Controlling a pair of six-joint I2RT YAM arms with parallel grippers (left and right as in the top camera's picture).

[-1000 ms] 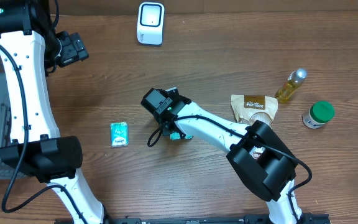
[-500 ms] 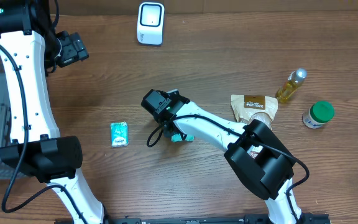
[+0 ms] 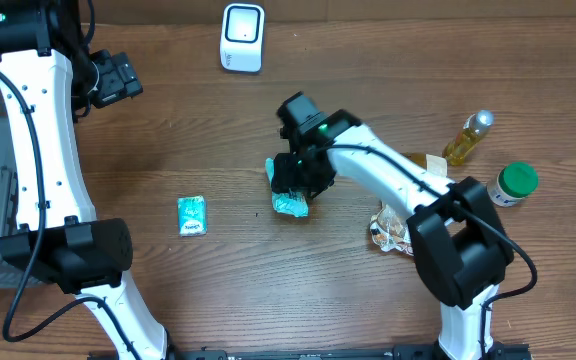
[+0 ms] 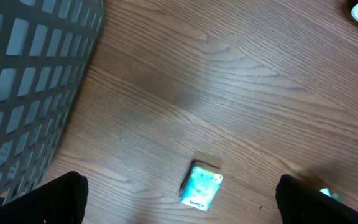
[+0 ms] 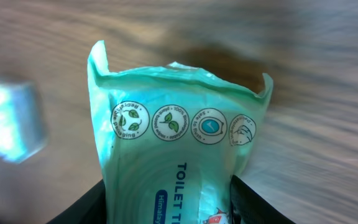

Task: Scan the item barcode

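Two claws to account for, one item in hand.

Right claw: your fingers flank the lower part of the green packet and press on both its sides. Read it as pinched, not loosely cradled. In the wrist view the packet stands upright with its crimped top edge away from the claw. A row of round symbols and the words "TOILET TI…" face the lens. No barcode shows on that face, and you cannot tell from here whether it sits on the far side or lower down.

Packet, position: from overhead it hangs at the claw's tip over the middle of the counter. It is well apart from the scanner, which stands near the far edge. Whether its bottom touches the wood cannot be told.

Left claw: spread wide and holding nothing, at the left near the wire basket.

Other stock: a small teal sachet lies flat on the counter to the left of the held packet. An oil bottle and a green-lidded jar sit at the right, both away from the work.

Step in hand, as judged: pick-up done or finishing, presentation to the scanner not yet begun.

Next move calls for:
- Let the packet down on the counter.
- Keep your fingers off the code.
- Lay the packet flat; the film looks soft, and a hard squeeze may crumple the print.
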